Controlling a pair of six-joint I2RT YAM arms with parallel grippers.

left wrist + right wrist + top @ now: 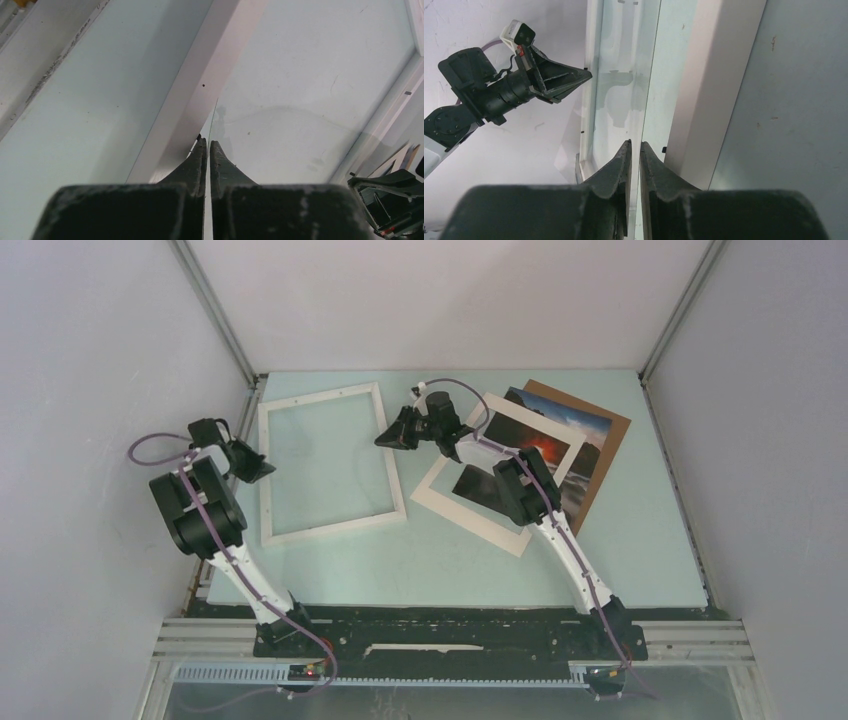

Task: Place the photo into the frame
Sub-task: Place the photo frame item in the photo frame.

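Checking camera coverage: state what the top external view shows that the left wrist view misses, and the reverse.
Only top external: most of the photo and brown backing board, right of the frame. Only left wrist: the thin edge of a clear pane, pinched by the left gripper. Both: the frame, the left gripper and the right gripper.

**Photo half covered, frame cut off**

The photo (548,412) shows only in part: a white mat (445,498) and the right arm (535,495) cover the rest. Only a narrow border shows of the brown board (617,430) beneath it. In both wrist views the frame (200,85) runs off the picture. The edge of the clear pane (214,117) vanishes into the closed left gripper (207,142). Whether the right gripper (634,144) pinches it cannot be told.
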